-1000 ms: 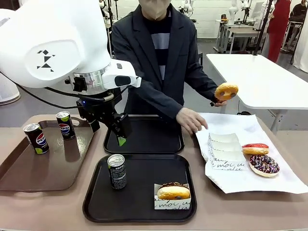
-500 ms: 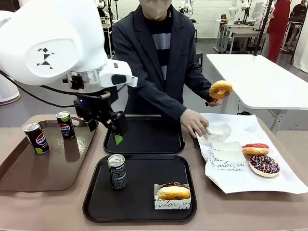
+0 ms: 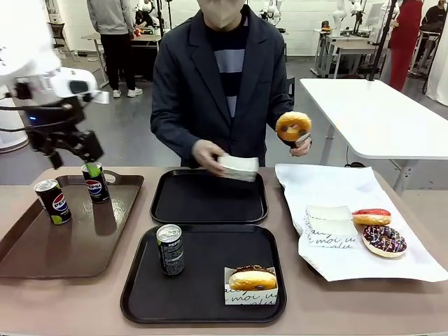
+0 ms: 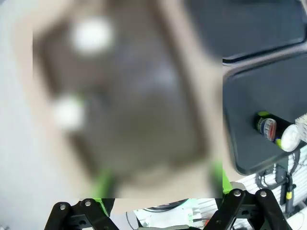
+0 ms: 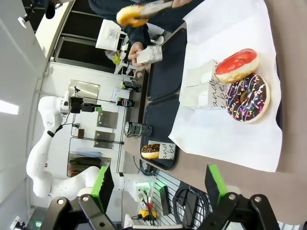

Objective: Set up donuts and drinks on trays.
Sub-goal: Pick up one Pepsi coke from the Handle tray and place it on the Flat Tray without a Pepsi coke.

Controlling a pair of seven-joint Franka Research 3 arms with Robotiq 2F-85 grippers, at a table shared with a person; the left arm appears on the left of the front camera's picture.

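The near tray (image 3: 210,262) holds a can (image 3: 170,249) upright at its left and a sleeved donut (image 3: 253,280) at its front right corner. To the right, on white paper (image 3: 336,183), a chocolate donut (image 3: 383,239) lies with a red donut (image 3: 371,216) just behind it, both beside a stack of sleeves (image 3: 329,225). To the left, a brown tray (image 3: 42,252) carries two upright cans at its far end, the left can (image 3: 53,201) and the far can (image 3: 94,182), which stand apart. The far tray (image 3: 208,199) sits just behind the near tray.

The left gripper (image 3: 73,166) hangs high over the brown tray, fingers spread wide and gripping nothing. One green-padded tip overlaps the far can's top in the front view but does not touch it. Its wrist view is blurred and shows the brown tray below. The right gripper (image 5: 158,187) is also wide open and holds nothing, looking across the paper.

At the far side a person holds a yellow donut (image 3: 292,126) in tongs (image 5: 156,8), raised well above the table, right of the far tray. The other hand (image 3: 206,154) holds a white sleeve (image 3: 239,167) over the far tray's far rim.
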